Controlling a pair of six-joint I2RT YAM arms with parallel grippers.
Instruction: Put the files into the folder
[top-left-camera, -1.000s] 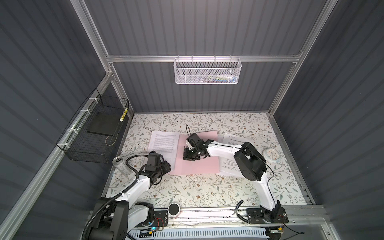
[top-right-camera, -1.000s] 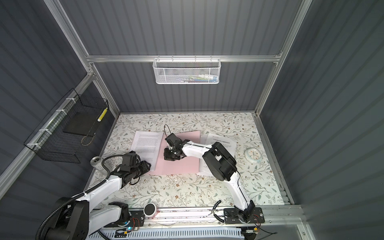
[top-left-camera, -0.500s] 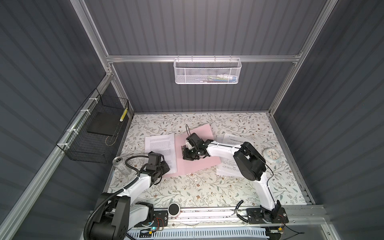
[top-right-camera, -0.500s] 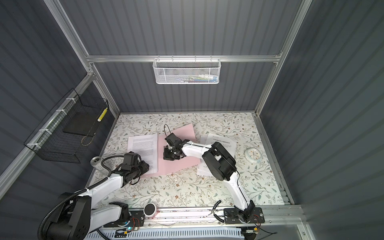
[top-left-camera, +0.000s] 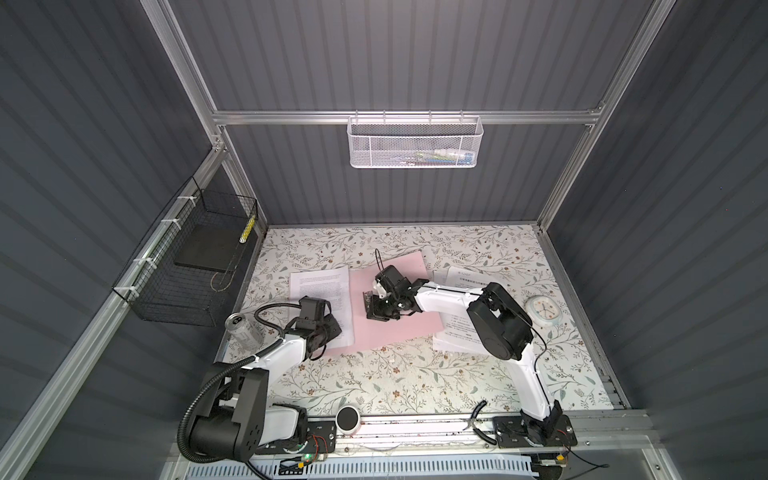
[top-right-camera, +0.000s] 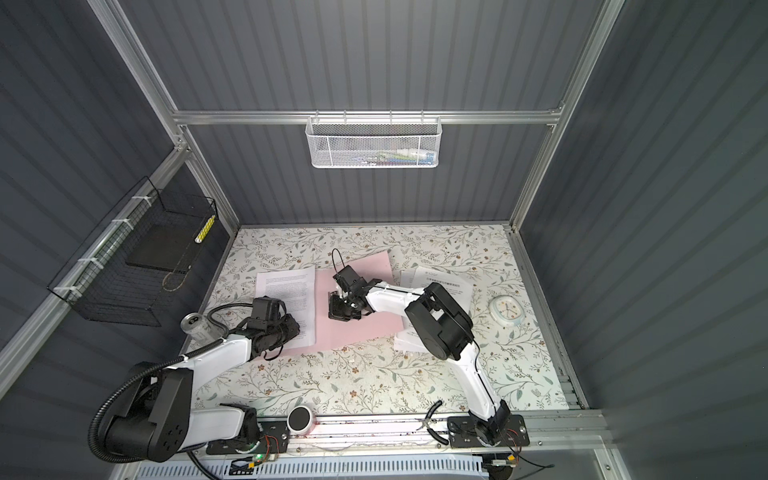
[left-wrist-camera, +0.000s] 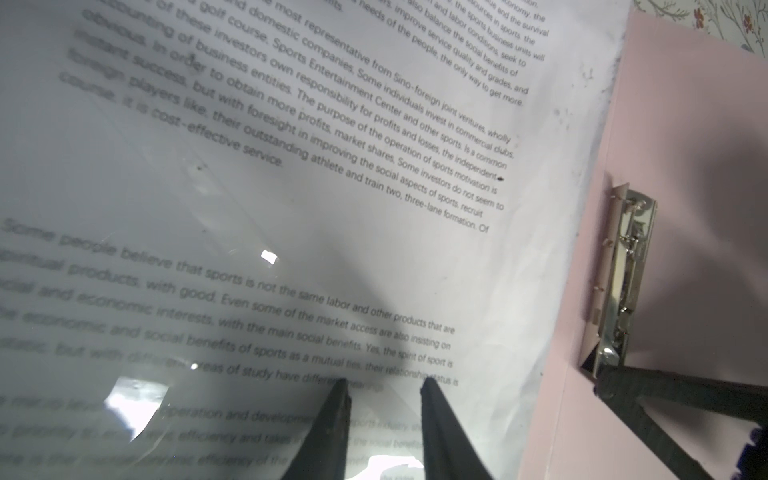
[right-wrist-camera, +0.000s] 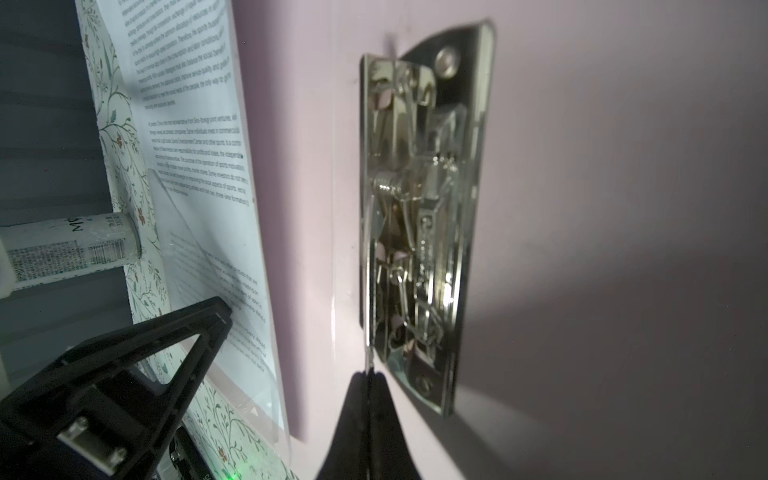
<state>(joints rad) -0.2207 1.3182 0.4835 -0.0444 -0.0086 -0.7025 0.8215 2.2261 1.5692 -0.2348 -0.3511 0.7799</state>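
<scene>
Left gripper (left-wrist-camera: 384, 388): slightly open, tips over the files (top-left-camera: 322, 286), at the left edge of the folder (top-left-camera: 395, 328).
Right gripper (right-wrist-camera: 368, 376): closed on the thin end of the metal clip (right-wrist-camera: 419, 216) inside the folder.
Table (top-left-camera: 374, 378): flowered, under the open folder.
Walls (top-left-camera: 395, 62): grey, ribbed, behind the folder.

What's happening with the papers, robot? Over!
Left gripper open over a sheet. Right gripper shut at folder clip. No sheet clipped in yet. Right arm covers other sheets.

pink folder (top-left-camera: 395, 330) open, files (top-left-camera: 320, 286) overlapping its L edge
</scene>
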